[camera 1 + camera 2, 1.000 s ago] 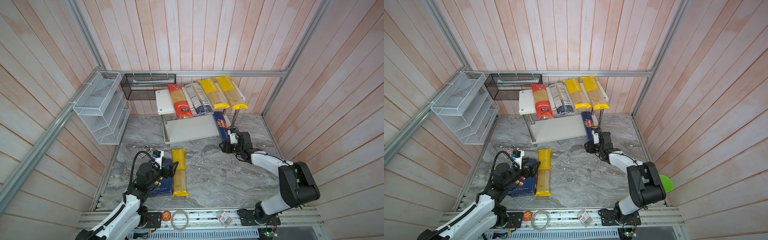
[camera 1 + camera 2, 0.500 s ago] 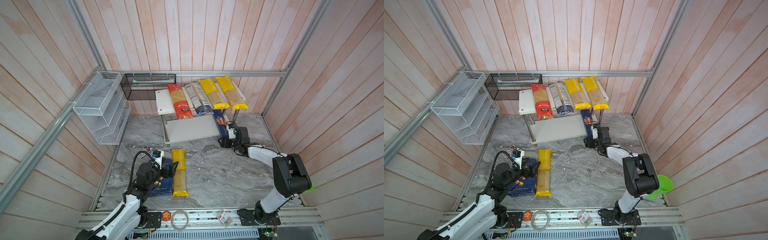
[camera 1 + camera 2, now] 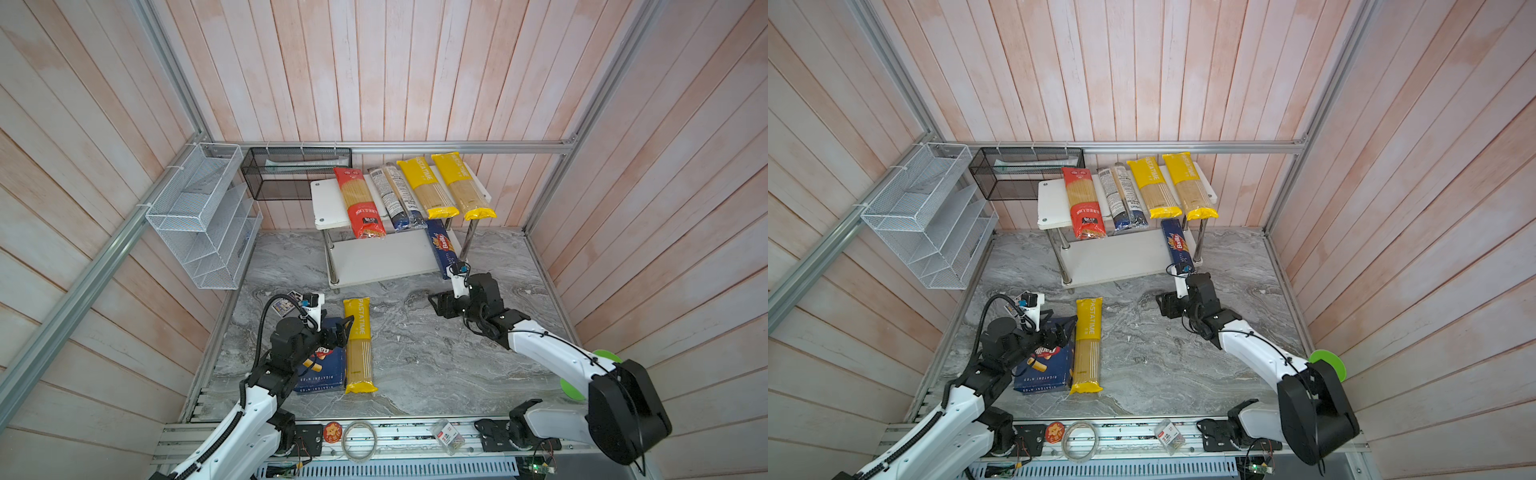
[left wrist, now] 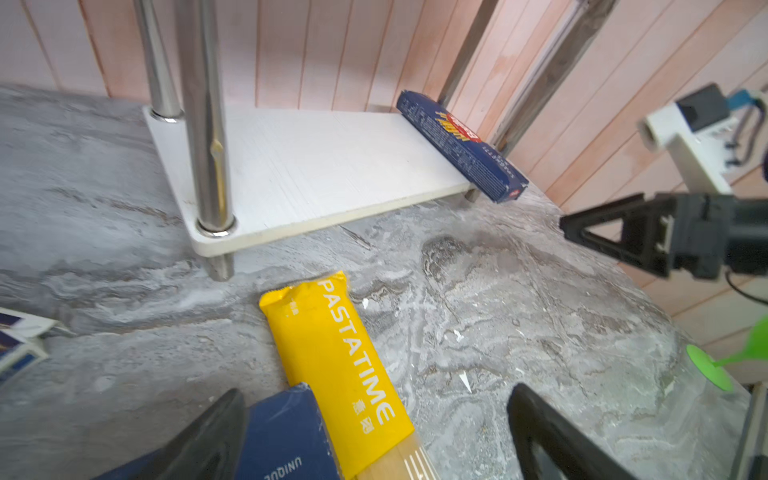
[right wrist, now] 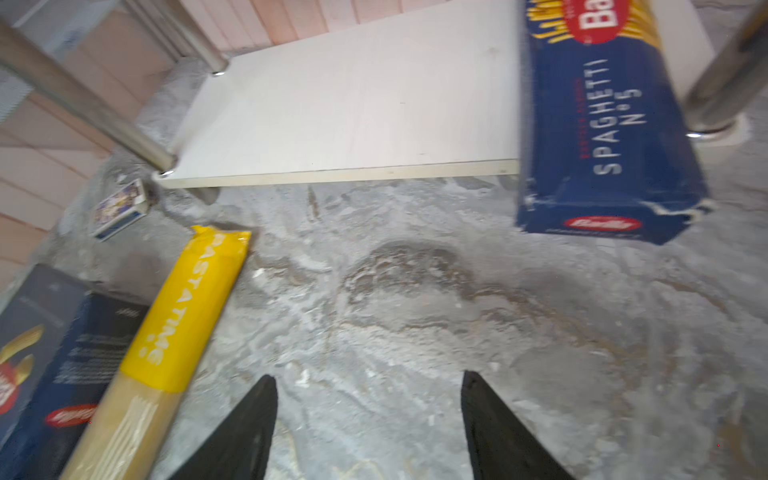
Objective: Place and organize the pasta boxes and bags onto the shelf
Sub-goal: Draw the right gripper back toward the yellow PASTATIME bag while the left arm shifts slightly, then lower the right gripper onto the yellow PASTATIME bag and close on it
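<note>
L gripper (image 4: 376,392) wide, R gripper (image 5: 369,376) part open, empty; rigatoni box (image 3: 326,372) part-hidden under L arm

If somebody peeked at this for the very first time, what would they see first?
The bright row on the top board of the shelf jumps out first: a red bag, a dark blue bag and two yellow bags, side by side. Then comes a yellow PASTATIME bag lying on the grey marble table beside a wide blue box.
</note>
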